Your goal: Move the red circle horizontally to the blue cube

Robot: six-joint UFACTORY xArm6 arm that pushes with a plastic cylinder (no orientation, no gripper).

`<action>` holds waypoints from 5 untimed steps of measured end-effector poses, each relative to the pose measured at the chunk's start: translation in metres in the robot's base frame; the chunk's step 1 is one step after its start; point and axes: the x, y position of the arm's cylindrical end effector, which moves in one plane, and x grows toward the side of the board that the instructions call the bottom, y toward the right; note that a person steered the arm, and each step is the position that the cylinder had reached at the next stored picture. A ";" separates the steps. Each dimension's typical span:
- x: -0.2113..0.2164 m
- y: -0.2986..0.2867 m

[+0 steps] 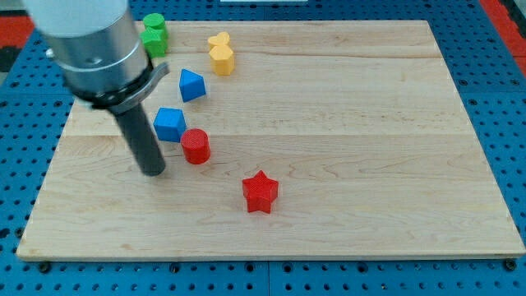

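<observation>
The red circle (pixel 196 146), a short red cylinder, stands on the wooden board (pixel 345 148) left of centre. The blue cube (pixel 170 124) sits just up and left of it, almost touching. My tip (pixel 153 171) rests on the board to the left of the red circle and below the blue cube, a small gap from both. The rod rises to the grey arm body at the view's top left.
A blue angular block (pixel 191 85) lies above the cube. Two green blocks (pixel 154 34) sit at the top left, partly hidden by the arm. A yellow block (pixel 221 53) is at the top. A red star (pixel 260 191) lies lower centre.
</observation>
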 end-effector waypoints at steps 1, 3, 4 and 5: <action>-0.016 0.038; 0.018 0.047; -0.025 0.054; -0.025 0.065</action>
